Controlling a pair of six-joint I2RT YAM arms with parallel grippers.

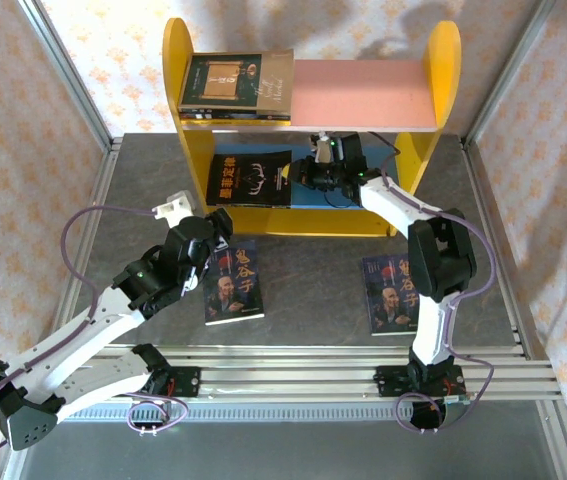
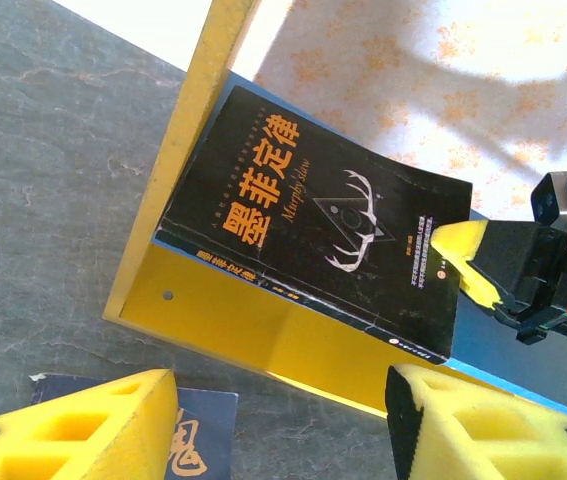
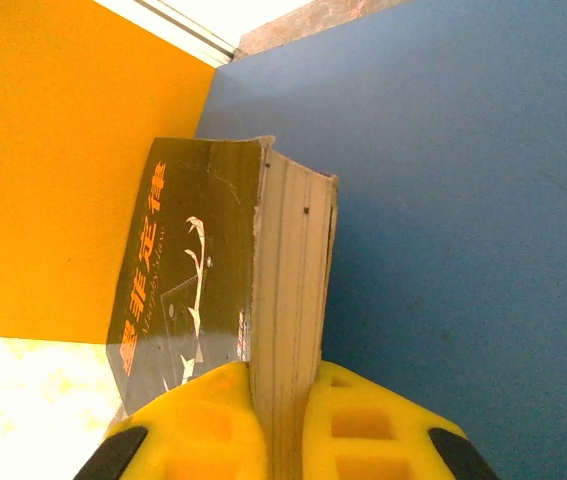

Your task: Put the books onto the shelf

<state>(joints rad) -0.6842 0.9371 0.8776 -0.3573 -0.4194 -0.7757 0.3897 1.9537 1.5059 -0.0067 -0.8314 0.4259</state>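
Note:
The shelf [image 1: 177,60] has yellow side panels, a pink upper board and a blue lower board [image 3: 463,200]. A black book with antlers [image 1: 251,180] lies on the lower board against the left panel. My right gripper [image 1: 300,176] is shut on its page edge, the yellow pads [image 3: 218,420] pinching it. That book [image 2: 303,200] also shows in the middle of the left wrist view. My left gripper [image 2: 278,430] hovers open before the shelf, nothing between its fingers, high above a bearded-man book [image 1: 233,283]. A second bearded-man book [image 1: 391,292] lies at the right. A dark and a tan book [image 1: 235,85] rest on the pink board's left.
The grey table [image 1: 313,270] is bordered by metal rails, with patterned walls around it. The right half of the pink board [image 1: 363,95] is bare. The right arm's forearm [image 1: 393,205] reaches across the shelf's front right.

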